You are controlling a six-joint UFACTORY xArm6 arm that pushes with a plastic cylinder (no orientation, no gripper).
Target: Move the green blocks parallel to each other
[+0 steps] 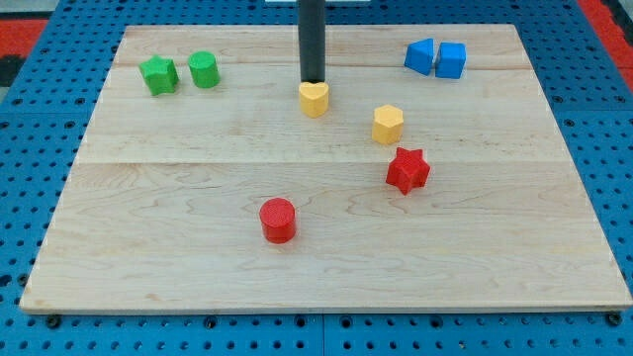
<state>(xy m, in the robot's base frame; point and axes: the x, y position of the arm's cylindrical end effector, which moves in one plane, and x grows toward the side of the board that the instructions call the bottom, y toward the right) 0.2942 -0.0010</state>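
Red cylinder [278, 220] lies nearest; my tip [312, 80] touches the yellow heart [314, 99], green star [158, 74] and green cylinder [204, 69] well left.

It looks like a robotics lab: a wooden board [326, 247] lies on a blue perforated mounting plate [40, 188], with small coloured test blocks.

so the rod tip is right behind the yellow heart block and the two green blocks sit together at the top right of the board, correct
Not quite. The camera view shows the green star block and the green cylinder block together at the view's top left of the board, not the top right; the top right holds the two blue blocks. The rest stands: my tip is just behind the yellow heart block.
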